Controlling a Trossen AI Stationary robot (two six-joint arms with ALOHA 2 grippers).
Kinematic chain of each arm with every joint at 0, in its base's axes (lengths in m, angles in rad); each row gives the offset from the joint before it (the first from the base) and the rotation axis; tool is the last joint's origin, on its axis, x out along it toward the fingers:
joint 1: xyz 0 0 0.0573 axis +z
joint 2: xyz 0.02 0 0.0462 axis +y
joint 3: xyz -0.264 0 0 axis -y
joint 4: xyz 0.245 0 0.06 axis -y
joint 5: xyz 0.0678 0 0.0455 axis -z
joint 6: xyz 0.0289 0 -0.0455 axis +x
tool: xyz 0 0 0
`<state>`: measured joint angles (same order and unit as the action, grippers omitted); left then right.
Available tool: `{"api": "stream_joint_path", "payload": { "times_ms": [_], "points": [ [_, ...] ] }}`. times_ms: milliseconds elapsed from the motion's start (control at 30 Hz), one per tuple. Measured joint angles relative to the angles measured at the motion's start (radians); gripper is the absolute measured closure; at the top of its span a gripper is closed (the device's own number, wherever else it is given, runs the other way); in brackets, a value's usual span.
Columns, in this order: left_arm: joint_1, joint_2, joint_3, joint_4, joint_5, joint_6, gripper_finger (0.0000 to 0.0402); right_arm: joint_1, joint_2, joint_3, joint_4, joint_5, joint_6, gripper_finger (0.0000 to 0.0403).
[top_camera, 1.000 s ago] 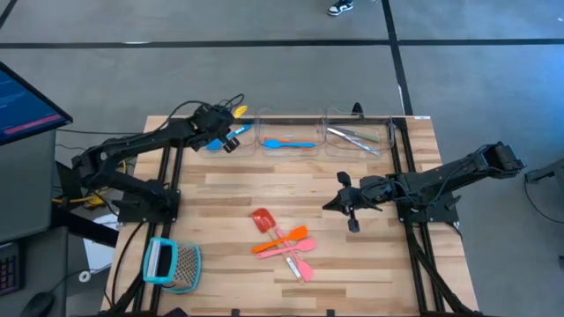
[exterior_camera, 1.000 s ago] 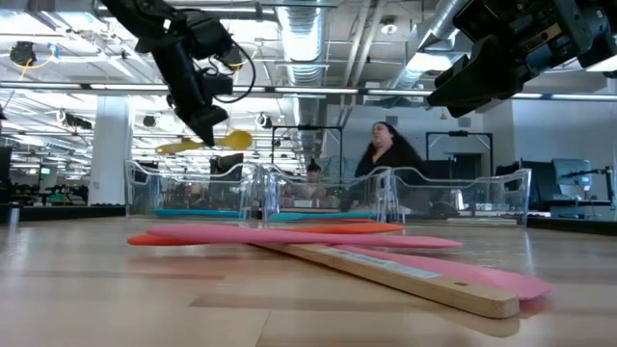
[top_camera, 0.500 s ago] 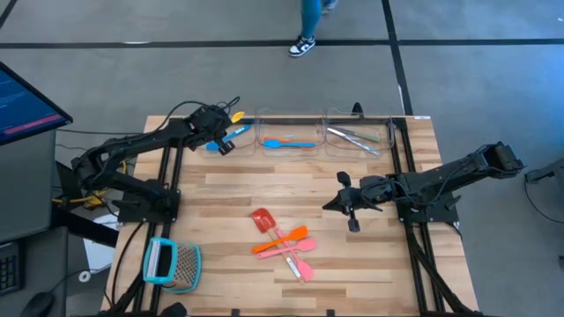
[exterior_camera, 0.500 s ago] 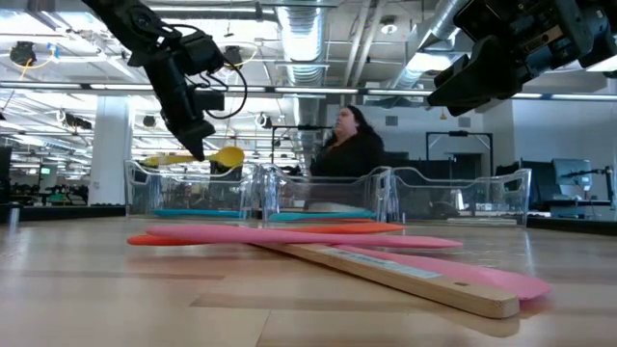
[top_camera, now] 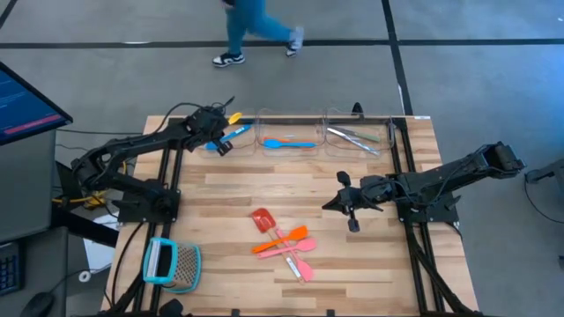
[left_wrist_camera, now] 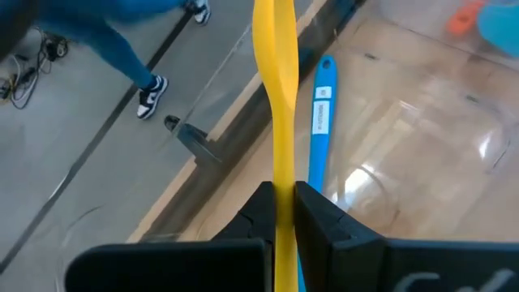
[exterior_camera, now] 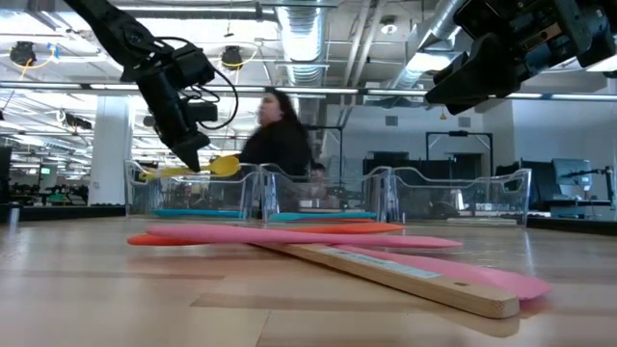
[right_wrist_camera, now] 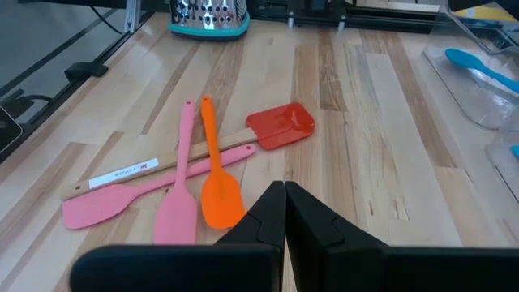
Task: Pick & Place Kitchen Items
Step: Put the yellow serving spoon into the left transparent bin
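Observation:
My left gripper (top_camera: pixel 222 129) is over the far-left clear bin (exterior_camera: pixel 193 193), shut on a yellow utensil (exterior_camera: pixel 193 170). A blue utensil (left_wrist_camera: pixel 322 113) lies in that bin under it. My right gripper (top_camera: pixel 330 204) hovers shut and empty above the table's middle right; it also shows in its own wrist view (right_wrist_camera: pixel 284 199). On the table in front of it lie a red-headed spatula (right_wrist_camera: pixel 280 126), an orange spatula (right_wrist_camera: pixel 219 191) and two pink ones (right_wrist_camera: pixel 174 203), crossed in a pile. My left gripper pinches the yellow utensil's slim handle (left_wrist_camera: pixel 282 174) between its two fingers (left_wrist_camera: pixel 318 212). The fingers slant down from above. The utensil is about level and lifted clear, just above the bin's rim, with its broad end (exterior_camera: pixel 227 166) sticking out past the fingers.
Three clear bins stand in a row at the far edge: the middle one holds a blue spoon (top_camera: pixel 286 142), the right one a silvery metal piece (top_camera: pixel 355 136). A teal-framed mesh tool (top_camera: pixel 170 262) lies at the near left. A person (top_camera: pixel 251 26) walks past beyond the table.
My left gripper has gone down toward the far-left bin with the yellow utensil, which has stayed about level and now sits at the bin's rim. The person beyond the table has walked toward the left.

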<state>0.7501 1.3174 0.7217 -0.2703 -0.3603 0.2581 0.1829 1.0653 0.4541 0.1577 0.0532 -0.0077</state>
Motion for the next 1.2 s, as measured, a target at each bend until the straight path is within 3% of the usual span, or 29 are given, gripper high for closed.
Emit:
{"api": "stream_joint_path", "payload": {
  "times_ms": [533,633,1200],
  "points": [
    [0.011,0.006,-0.049,0.042,0.089,0.051,0.0395,0.000,0.000,0.000,0.000,0.000,-0.002,0.0401],
    [0.024,0.034,-0.049,0.043,0.132,0.050,0.0395,0.000,0.000,0.000,0.000,0.000,-0.002,0.0401],
    [0.050,0.189,-0.047,0.139,0.135,0.052,0.0395,-0.001,0.000,0.000,0.000,0.000,0.000,0.0401]
  ]
}}
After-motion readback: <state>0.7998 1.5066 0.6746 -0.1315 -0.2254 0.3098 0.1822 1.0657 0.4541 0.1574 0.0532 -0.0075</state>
